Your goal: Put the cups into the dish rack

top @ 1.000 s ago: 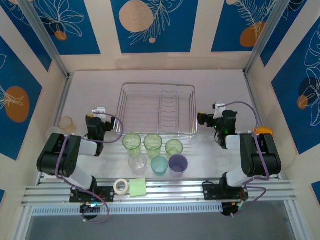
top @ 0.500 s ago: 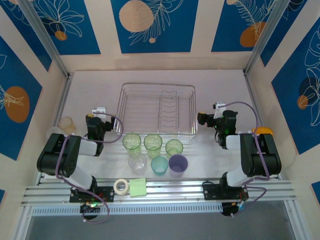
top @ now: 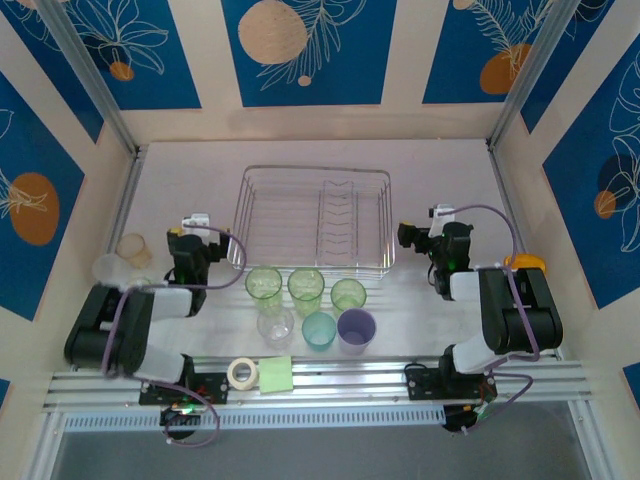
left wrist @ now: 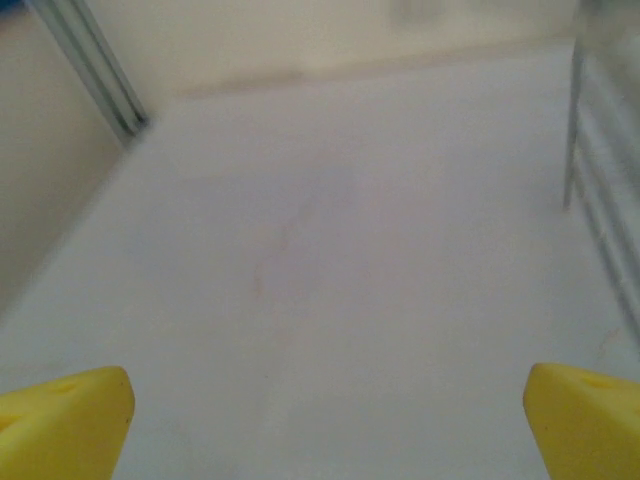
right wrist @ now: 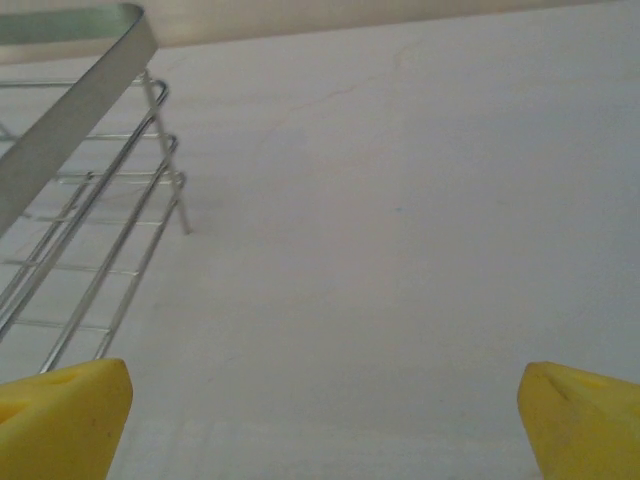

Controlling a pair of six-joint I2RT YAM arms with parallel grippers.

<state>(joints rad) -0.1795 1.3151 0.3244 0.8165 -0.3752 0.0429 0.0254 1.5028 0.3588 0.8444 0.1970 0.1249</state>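
Both my grippers stand wide and empty: the left gripper [top: 197, 224] beside the rack's [top: 313, 170] left wall, the right gripper [top: 405, 236] beside its right wall. The cups [top: 306, 285] stand upright in two tight rows just in front of the rack, with two more cups [top: 133, 247] off by my left arm. Packed that close, reaching for one could topple its neighbours, and a finger could snag the wire. The rack holds nothing; the cups look empty.

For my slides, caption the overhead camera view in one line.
Open left gripper and right gripper flank the empty dish rack; six cups stand in two rows before it.
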